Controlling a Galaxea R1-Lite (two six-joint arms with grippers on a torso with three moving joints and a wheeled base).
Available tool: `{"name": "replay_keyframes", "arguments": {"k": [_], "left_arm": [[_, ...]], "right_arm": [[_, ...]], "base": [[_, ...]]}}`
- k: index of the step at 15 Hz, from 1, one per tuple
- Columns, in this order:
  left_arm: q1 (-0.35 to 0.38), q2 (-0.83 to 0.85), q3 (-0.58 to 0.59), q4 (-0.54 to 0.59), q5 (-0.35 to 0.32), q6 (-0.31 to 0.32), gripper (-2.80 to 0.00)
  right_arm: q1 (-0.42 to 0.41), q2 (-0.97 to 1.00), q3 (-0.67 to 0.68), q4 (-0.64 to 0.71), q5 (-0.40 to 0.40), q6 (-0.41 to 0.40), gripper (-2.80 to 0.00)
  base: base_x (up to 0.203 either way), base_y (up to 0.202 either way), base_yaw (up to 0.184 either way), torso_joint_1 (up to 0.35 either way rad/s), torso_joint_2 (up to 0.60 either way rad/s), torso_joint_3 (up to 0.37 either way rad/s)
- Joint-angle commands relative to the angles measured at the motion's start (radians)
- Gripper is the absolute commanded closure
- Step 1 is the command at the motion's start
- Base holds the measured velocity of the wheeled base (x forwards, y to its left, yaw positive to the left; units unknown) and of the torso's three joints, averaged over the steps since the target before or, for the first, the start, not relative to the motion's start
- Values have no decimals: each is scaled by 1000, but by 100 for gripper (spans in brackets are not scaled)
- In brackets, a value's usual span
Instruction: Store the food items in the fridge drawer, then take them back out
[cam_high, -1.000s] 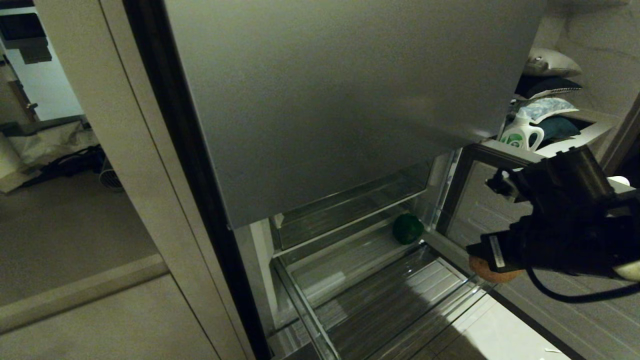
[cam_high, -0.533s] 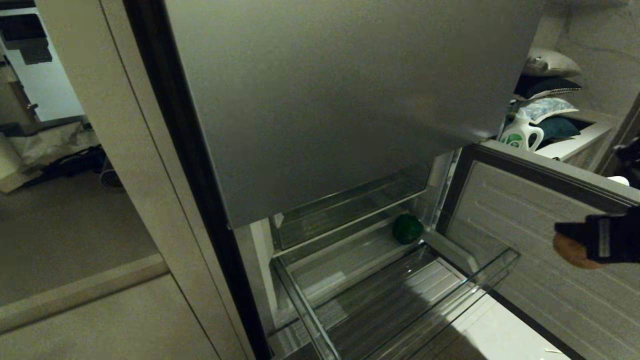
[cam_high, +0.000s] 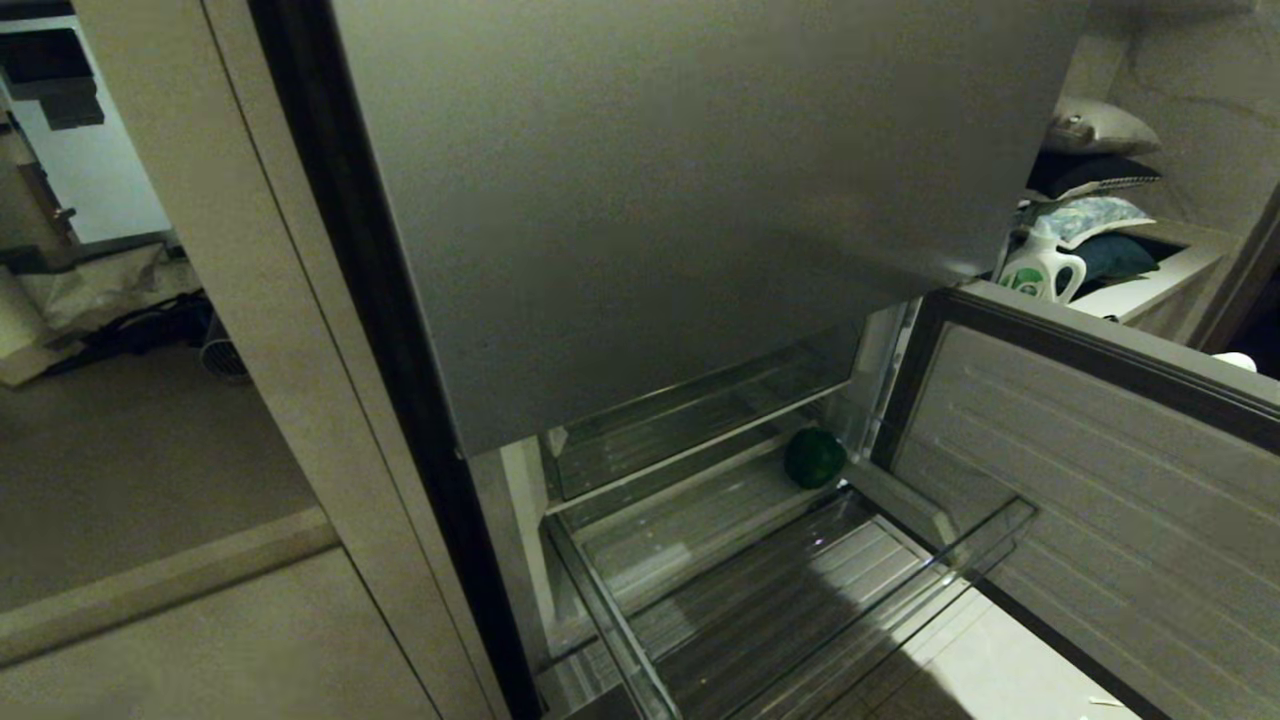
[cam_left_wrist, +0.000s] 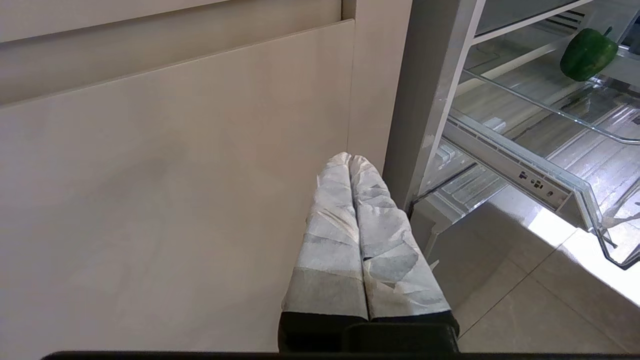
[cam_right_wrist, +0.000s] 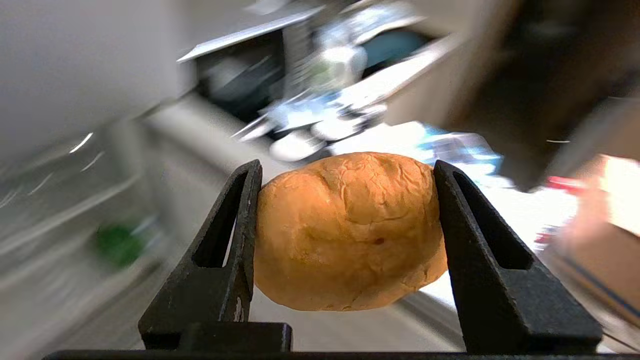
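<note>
**A:** Right hand (cam_right_wrist: 345, 230) status?

**B:** Pinching the bread roll (cam_right_wrist: 347, 231), one finger on each end, so its long axis runs straight across the gap between the fingers. The roll hangs free, nothing under it.

**A:** Where is it relative to the fridge drawer?

**B:** Out of the drawer. Only the wrist camera shows that hand; the head view has no arm in it. Behind the roll there's a blurred green blob off to one side, probably the pepper, so the fridge lies off to that side of the hand, not ahead of it.

**A:** And the pepper?

**B:** Green pepper (cam_high: 815, 457) sits at the back right corner of the fridge drawer (cam_high: 800, 600), which is pulled out. The open door panel (cam_high: 1080, 500) stands just right of it. The right arm is on the nearer side for that pickup, my read.

**A:** Left hand?

**B:** Left hand (cam_left_wrist: 352, 159) pressed together, holding nothing, parked beside the cabinet panel (cam_left_wrist: 175, 175). Its camera shows what the head view doesn't: the pepper (cam_left_wrist: 587, 54) from low down and the drawer's front rim (cam_left_wrist: 595, 220) over the floor.
</note>
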Motion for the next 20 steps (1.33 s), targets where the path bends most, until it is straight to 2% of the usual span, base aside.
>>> {"name": "replay_keyframes", "arguments": {"k": [1, 4, 7, 9, 11, 15, 20], "left_arm": [[-1, 1, 0, 0, 0, 0, 0], [-1, 1, 0, 0, 0, -1, 0], [1, 1, 0, 0, 0, 0, 0], [1, 1, 0, 0, 0, 0, 0], [-1, 1, 0, 0, 0, -1, 0], [0, 1, 0, 0, 0, 0, 0], [-1, 1, 0, 0, 0, 0, 0]], "right_arm": [[-163, -64, -2, 2, -1, 17, 0], [-402, -26, 8, -1, 14, 62, 0], [-696, 65, 2, -41, 97, 76, 0], [-884, 177, 0, -125, 148, 82, 0], [-1031, 283, 3, -229, 174, 98, 0], [-1270, 501, -3, -403, 240, 116, 0], [-1449, 741, 0, -571, 282, 154, 0]], "base": [[0, 0, 0, 0, 0, 0], [0, 0, 0, 0, 0, 0], [0, 0, 0, 0, 0, 0], [0, 0, 0, 0, 0, 0], [0, 0, 0, 0, 0, 0], [0, 0, 0, 0, 0, 0], [0, 0, 0, 0, 0, 0]]}}
